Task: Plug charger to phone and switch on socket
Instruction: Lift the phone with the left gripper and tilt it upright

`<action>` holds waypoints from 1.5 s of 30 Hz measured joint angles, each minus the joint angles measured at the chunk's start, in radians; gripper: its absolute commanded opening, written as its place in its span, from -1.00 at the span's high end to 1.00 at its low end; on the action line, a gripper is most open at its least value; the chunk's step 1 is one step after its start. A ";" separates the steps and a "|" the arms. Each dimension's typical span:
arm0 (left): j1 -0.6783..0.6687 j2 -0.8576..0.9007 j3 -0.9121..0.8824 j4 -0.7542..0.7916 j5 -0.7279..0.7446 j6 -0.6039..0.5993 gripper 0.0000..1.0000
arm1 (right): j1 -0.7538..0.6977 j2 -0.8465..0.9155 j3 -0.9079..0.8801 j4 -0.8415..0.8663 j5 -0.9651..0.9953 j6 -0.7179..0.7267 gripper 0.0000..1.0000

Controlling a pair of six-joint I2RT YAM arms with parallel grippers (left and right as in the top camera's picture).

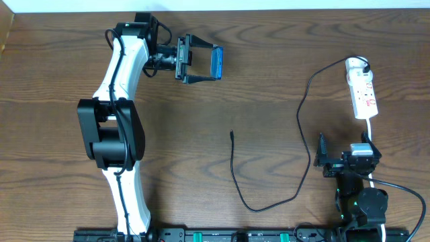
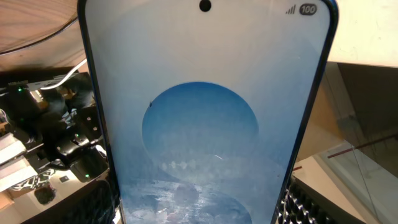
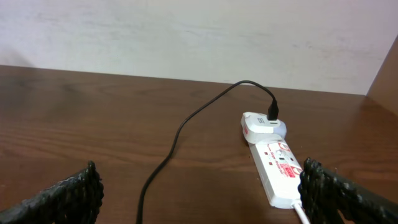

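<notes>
The left gripper (image 1: 203, 63) clamps the phone (image 1: 217, 62) across its long edges at the table's (image 1: 269, 40) far left-centre. The blue screen shows a darker circle and a "100" battery reading. The right gripper (image 3: 199, 205) stands wide open and empty near the socket (image 1: 363, 94), whose red printing is illegible. The charger (image 1: 302, 107) enters the socket's far end; its tip lies free mid-table.

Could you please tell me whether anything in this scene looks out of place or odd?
The phone is not lying flat: the left gripper holds it on edge, screen lit. The charger cable is plugged in at the power strip, but its free tip lies loose on the table, far from the phone. Nothing looks damaged.
</notes>
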 measured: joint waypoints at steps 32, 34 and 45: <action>0.000 0.000 0.000 0.000 -0.323 0.000 0.85 | 0.000 0.000 0.000 0.000 0.000 0.000 -0.99; 0.000 0.000 0.000 0.000 -0.404 0.000 0.85 | 0.000 0.000 0.000 0.000 0.000 0.000 -0.98; -0.023 0.000 0.000 0.000 -0.825 0.000 0.85 | 0.000 0.000 0.000 0.000 0.000 0.000 -0.98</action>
